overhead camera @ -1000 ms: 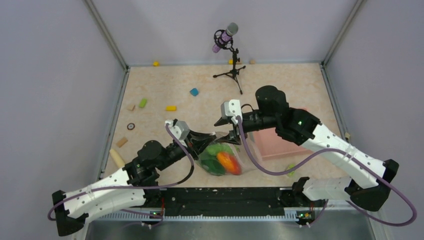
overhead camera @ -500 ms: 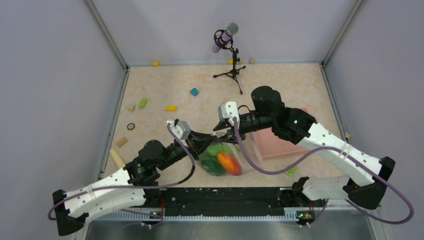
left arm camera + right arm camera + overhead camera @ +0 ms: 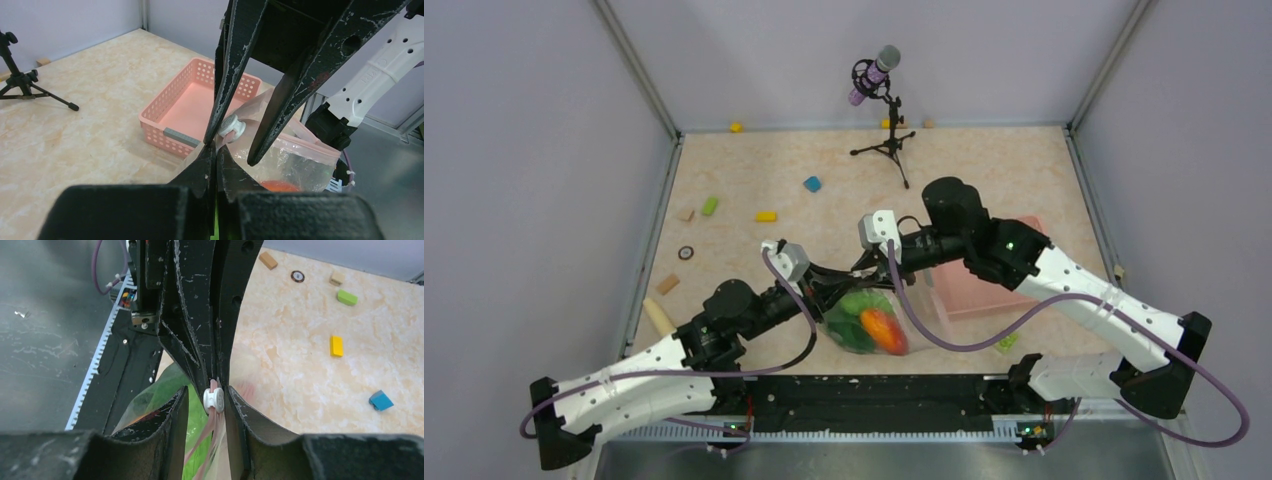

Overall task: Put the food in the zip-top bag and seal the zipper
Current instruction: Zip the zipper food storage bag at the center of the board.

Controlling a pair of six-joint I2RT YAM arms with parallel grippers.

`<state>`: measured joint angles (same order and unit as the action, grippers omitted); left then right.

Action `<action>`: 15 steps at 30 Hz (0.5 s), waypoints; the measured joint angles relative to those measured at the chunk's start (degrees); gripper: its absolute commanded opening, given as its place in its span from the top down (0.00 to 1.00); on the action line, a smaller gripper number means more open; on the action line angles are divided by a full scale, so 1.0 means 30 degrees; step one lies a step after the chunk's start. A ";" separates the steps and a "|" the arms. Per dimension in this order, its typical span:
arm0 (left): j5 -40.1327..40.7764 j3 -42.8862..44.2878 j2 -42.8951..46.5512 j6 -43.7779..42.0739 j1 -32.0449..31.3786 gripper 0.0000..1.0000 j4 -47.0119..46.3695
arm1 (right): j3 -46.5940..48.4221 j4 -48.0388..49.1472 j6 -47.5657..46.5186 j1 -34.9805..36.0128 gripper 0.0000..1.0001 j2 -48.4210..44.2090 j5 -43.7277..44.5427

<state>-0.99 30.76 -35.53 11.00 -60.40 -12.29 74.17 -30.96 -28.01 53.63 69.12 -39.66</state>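
The zip-top bag (image 3: 864, 322) hangs between both grippers near the front, with green and red-orange food (image 3: 879, 326) inside. My left gripper (image 3: 216, 149) is shut on the bag's mouth edge at its left end. My right gripper (image 3: 206, 392) is open. Its fingers straddle the pink zipper strip and its white slider (image 3: 214, 400), which rests against the right-hand finger. In the left wrist view the slider (image 3: 232, 128) sits just beyond my left fingertips, between the right gripper's fingers (image 3: 235, 75). From above, the two grippers (image 3: 829, 283) (image 3: 856, 268) nearly touch.
The pink basket (image 3: 984, 285) stands right of the bag and also shows in the left wrist view (image 3: 175, 120). A microphone on a tripod (image 3: 879, 100) stands at the back. Small blocks lie at the left: blue (image 3: 812, 184), yellow (image 3: 766, 216), green (image 3: 710, 205).
My right gripper has slid left along the bag's mouth toward my left gripper. The two are now almost together. The left gripper stays clamped on the bag.
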 measured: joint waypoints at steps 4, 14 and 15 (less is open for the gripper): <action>-0.0233 0.0000 -0.0175 0.0000 0.0000 1.00 -0.0066 | -0.0138 0.0015 -0.0153 0.0000 0.78 -0.0015 -0.0131; -0.0036 -0.0350 0.0393 0.0087 -0.0036 1.00 -0.0321 | -0.0240 0.0415 0.0291 0.0058 0.86 -0.0117 0.0408; 0.0138 -0.0525 0.0656 0.0153 -0.0058 1.00 -0.0415 | -0.0270 0.0546 0.0495 0.0095 0.86 -0.0124 0.0583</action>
<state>-0.58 29.19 -33.56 11.46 -60.58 -13.54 73.36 -29.32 -26.52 53.91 68.75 -37.91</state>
